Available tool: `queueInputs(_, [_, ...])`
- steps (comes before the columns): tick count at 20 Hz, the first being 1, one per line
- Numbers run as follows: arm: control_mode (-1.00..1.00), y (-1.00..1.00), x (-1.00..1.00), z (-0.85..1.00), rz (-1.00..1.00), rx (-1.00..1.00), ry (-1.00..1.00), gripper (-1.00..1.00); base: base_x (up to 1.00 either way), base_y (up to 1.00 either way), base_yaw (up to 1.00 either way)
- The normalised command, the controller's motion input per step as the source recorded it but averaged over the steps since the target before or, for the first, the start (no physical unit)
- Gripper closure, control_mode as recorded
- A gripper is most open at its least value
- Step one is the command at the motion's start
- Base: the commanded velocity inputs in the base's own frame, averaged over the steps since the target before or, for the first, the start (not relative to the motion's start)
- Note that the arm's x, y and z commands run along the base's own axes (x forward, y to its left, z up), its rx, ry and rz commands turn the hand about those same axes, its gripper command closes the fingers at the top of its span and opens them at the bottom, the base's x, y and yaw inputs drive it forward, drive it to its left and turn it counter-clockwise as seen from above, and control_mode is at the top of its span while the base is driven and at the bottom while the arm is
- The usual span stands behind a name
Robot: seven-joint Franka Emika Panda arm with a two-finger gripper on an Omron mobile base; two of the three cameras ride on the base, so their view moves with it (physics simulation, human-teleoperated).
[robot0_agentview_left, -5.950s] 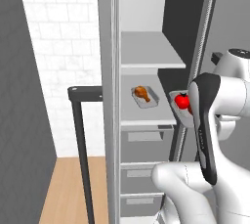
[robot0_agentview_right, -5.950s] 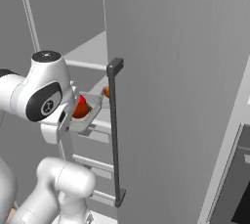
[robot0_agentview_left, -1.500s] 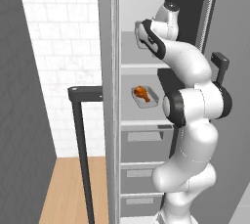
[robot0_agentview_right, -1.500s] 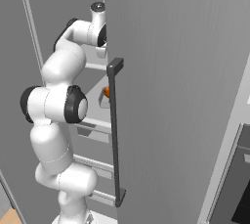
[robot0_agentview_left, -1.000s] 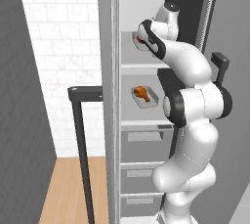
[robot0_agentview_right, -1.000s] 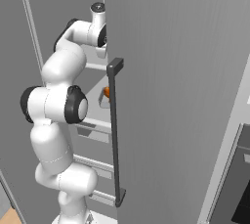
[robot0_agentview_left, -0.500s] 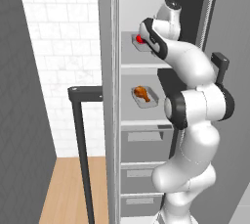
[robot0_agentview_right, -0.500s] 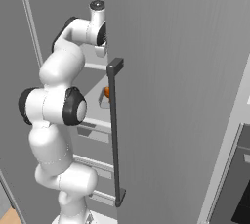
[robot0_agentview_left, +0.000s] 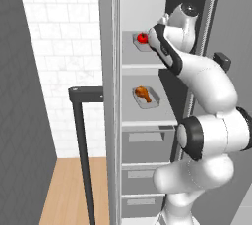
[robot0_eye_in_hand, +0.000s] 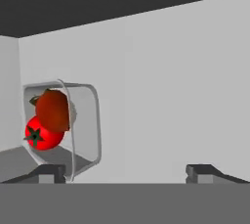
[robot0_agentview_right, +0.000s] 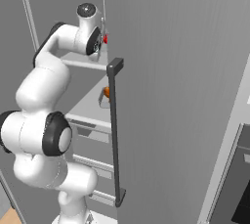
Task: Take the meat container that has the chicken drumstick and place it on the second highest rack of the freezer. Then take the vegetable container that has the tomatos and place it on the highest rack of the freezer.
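Grey all over, the freezer (robot0_agentview_left: pixel 115 121) stands open, and its tall door (robot0_agentview_right: pixel 180 96) with the long dark bar handle (robot0_agentview_right: pixel 115 130) swings out to the right and hides much of the inside in the right base view. The white arm (robot0_agentview_left: pixel 206 116) reaches up into the top part, so it stands in front of the shelves there. The highest rack (robot0_agentview_left: pixel 142 64) holds the clear vegetable container (robot0_eye_in_hand: pixel 78 125). It sits apart from the gripper (robot0_eye_in_hand: pixel 127 171), whose fingers stand wide with nothing between them. Inside the container lie the tomatos (robot0_eye_in_hand: pixel 49 120), the darker one touching the bright red one with the green stem. One shelf down, the second highest rack (robot0_agentview_left: pixel 147 121) carries the meat container (robot0_agentview_left: pixel 146 96). The chicken drumstick (robot0_agentview_left: pixel 142 93) lies in it, its long side slanting, thick end toward the back left and thin end toward the front right.
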Motion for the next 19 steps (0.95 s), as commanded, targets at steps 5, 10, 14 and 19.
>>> queueInputs(5, [-1.0,0.08,-1.0,0.0,0.0,0.0,-0.15,-1.0,0.0,0.0,0.0])
queueInputs(10, [-1.0,0.04,-1.0,0.0,-0.01,0.0,0.0,-1.0,0.0,0.0,0.0])
queueInputs(14, [-1.0,0.03,-1.0,0.0,-0.02,0.0,0.11,-1.0,0.0,0.0,0.0])
queueInputs(19, [-1.0,0.0,-1.0,0.0,-0.03,0.0,0.1,-1.0,0.0,0.0,0.0])
